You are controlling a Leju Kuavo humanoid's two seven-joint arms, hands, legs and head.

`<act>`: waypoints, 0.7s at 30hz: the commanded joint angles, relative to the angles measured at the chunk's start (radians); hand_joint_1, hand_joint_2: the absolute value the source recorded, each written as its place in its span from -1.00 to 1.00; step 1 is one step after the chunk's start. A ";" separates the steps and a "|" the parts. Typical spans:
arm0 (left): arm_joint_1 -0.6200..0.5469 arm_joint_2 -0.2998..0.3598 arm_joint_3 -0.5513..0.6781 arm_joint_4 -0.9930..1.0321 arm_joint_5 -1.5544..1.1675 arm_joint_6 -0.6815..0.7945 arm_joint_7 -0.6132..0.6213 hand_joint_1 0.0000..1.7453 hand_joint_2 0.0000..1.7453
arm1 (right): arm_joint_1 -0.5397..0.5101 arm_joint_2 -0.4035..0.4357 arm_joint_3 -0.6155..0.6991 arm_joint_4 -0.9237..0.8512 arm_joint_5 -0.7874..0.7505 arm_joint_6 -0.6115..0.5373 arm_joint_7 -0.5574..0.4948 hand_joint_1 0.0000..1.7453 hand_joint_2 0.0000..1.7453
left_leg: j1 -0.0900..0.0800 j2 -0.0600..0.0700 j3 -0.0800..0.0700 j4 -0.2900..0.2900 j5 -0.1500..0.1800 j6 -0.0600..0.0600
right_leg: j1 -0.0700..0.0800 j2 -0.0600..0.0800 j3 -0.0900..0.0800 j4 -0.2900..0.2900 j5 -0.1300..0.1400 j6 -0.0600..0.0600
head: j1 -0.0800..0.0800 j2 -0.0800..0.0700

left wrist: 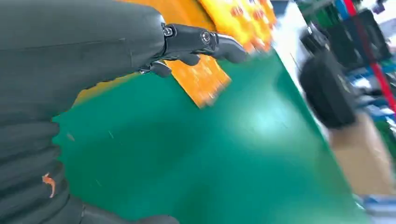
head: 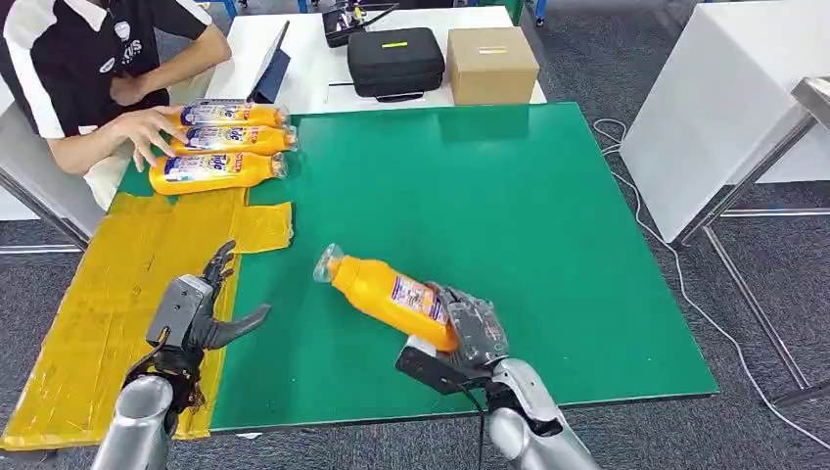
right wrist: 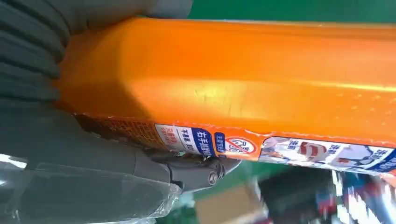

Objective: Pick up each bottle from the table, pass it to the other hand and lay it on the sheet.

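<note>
Green table [head: 548,245], lower centre: orange bottle [head: 391,294] is gripped by right hand [head: 470,328]; handover is judged next, toward spread left hand [head: 201,308].

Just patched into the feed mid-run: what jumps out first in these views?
The orange bottle gripped at its base by the right hand, cap pointing toward the left hand, which hangs open over the edge of the yellow sheet. At the green mat's far left corner, three more orange bottles lie side by side, with a seated person's hand resting on them.
</note>
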State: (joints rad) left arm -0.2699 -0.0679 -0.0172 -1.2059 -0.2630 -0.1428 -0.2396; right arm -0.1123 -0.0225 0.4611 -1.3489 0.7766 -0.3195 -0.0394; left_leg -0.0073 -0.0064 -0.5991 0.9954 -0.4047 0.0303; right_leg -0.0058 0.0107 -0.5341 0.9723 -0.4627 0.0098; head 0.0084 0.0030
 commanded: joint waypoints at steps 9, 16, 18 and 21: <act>-0.263 -0.068 -0.340 0.104 0.350 -0.106 0.096 -1.00 1.00 | -0.235 0.144 -0.048 0.218 -0.316 -0.196 -0.343 1.00 1.00 | 0.002 -0.002 0.000 0.001 -0.001 -0.003 | 0.002 -0.003 0.002 -0.001 -0.001 0.000 | 0.000 0.000; -0.299 -0.090 -0.356 0.198 0.415 -0.112 0.103 -1.00 1.00 | -0.292 0.181 -0.009 0.290 -0.307 -0.162 -0.319 1.00 1.00 | 0.000 0.000 -0.001 0.000 0.000 -0.001 | 0.001 0.000 -0.001 0.000 0.000 0.000 | 0.000 0.000; -0.299 -0.090 -0.356 0.198 0.415 -0.112 0.103 -1.00 1.00 | -0.292 0.181 -0.009 0.290 -0.307 -0.162 -0.319 1.00 1.00 | 0.001 0.001 0.000 0.000 -0.001 -0.002 | 0.001 0.000 0.001 -0.001 0.000 0.000 | 0.000 0.000; -0.298 -0.094 -0.361 0.201 0.435 -0.117 0.100 -1.00 1.00 | -0.297 0.190 0.006 0.313 -0.304 -0.147 -0.316 1.00 1.00 | 0.001 0.000 -0.001 0.000 -0.001 -0.002 | 0.001 -0.001 0.000 0.000 0.000 0.000 | 0.000 0.000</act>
State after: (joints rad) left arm -0.5031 -0.1637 -0.3285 -1.1272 0.1442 -0.2522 -0.1415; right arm -0.3296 0.1480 0.4234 -1.1730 0.4742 -0.4845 -0.3620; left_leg -0.0070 -0.0065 -0.6029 0.9954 -0.4045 0.0303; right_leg -0.0052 0.0108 -0.5373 0.9729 -0.4623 0.0100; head 0.0084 0.0030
